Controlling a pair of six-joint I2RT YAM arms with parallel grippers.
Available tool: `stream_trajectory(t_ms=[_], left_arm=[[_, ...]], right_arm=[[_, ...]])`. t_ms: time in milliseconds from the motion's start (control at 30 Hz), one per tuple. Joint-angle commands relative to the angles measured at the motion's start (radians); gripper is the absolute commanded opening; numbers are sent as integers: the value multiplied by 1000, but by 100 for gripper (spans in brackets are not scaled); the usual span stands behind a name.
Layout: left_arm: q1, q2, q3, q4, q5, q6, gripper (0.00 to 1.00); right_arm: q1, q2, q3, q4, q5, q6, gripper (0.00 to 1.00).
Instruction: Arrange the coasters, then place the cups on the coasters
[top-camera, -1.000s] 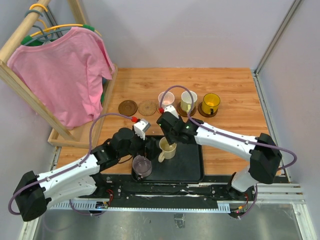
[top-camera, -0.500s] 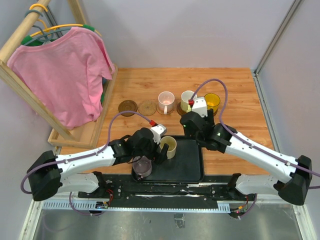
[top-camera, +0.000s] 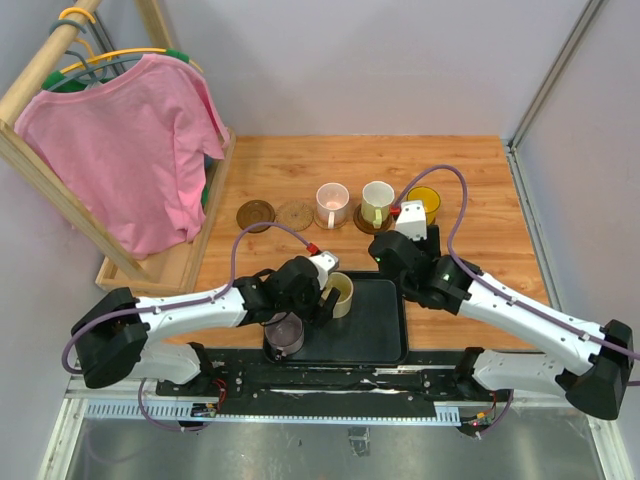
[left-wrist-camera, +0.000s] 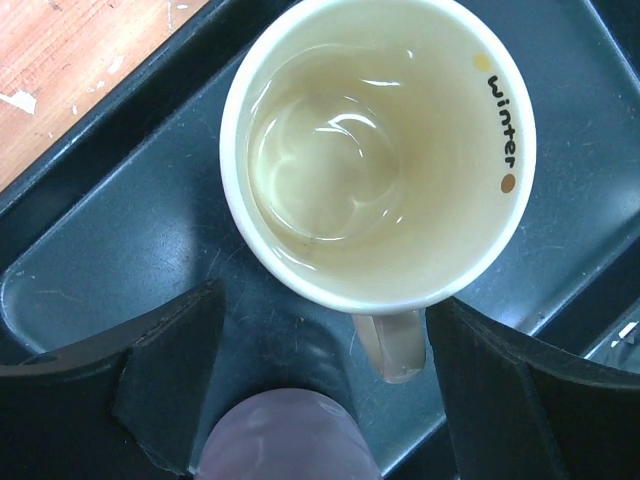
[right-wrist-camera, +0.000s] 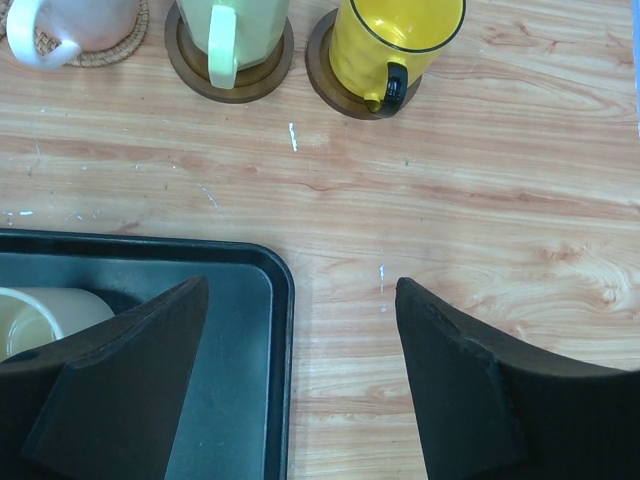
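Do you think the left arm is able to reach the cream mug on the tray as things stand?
Probably yes: the left claw hangs open above the cream mug, its fingers either side of the handle, and nothing blocks the way.

Place: this was a robot test cell in a lab, not a home.
Walls: plain pale grey partition panels (top-camera: 400, 60) closed in a wooden tabletop (top-camera: 470, 180).
Rig: a white-and-black left robot arm (top-camera: 190, 315) and its matching right arm (top-camera: 520, 325) stood bolted to a black mounting rail (top-camera: 350, 375) with exposed wiring.
Props: a pink T-shirt (top-camera: 120, 140) hung on a wooden clothes rack (top-camera: 150, 270).
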Motion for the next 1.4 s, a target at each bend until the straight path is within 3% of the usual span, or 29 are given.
stream_trajectory(t_ms=[0,433,633,767,833,867,1200,1367], left_arm=[[-9,12,17,50,-17,15,83],[-9,57,25,79,-5,23,66],[-9,74,32,64,-6,33,53],[-9,79,32,67,-2,39,27],[-10,81,31,75,-8,36,7],[-9,81,32,76,-17,32,1],[-10,26,95,59,-83,41,1],[-10,-39,169,14,-191,29,1]], right_arm=[[-12,18,-3,12,23,24,78],[-12,50,-1,22,21,24,79],[-12,48,-14,31,18,29,80],[-12,53,-17,33,12,32,80],[-12,55,-19,33,10,33,80],[-12,54,-18,33,8,34,80],[-12,36,-35,37,11,33,80],[-12,16,-51,37,26,33,80]])
